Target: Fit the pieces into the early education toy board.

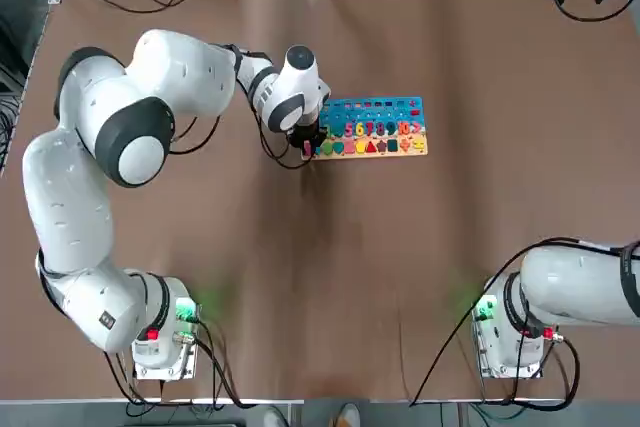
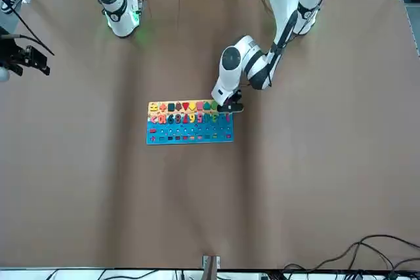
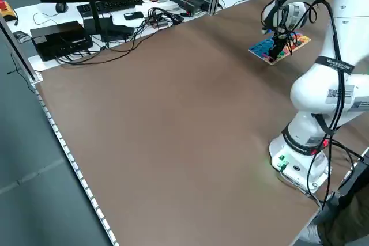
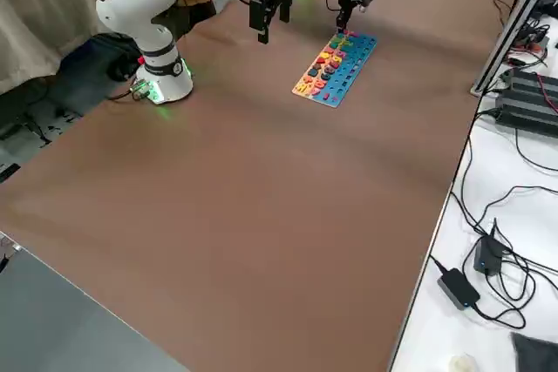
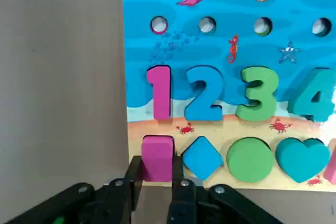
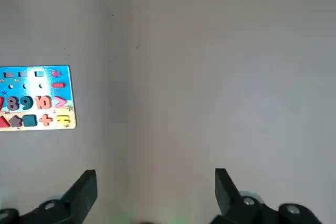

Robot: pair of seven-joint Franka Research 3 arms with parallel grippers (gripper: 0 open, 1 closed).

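Gripping pink piece [image 5: 157,157]: left tool [image 5: 156,186] | right tool [image 6: 155,188] released | brown table [image 1: 300,277]

The board [image 5: 220,77] is cut off by the left wrist picture's edges — the near end of the pink piece [image 5: 156,156] is hidden between the fingers [image 5: 178,187].

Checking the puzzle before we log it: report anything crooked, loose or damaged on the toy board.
Nothing stands out. The blue and tan toy board lies flat on the brown table. The left gripper is shut on a pink block at the board's corner slot; numbers and shapes sit in their recesses.
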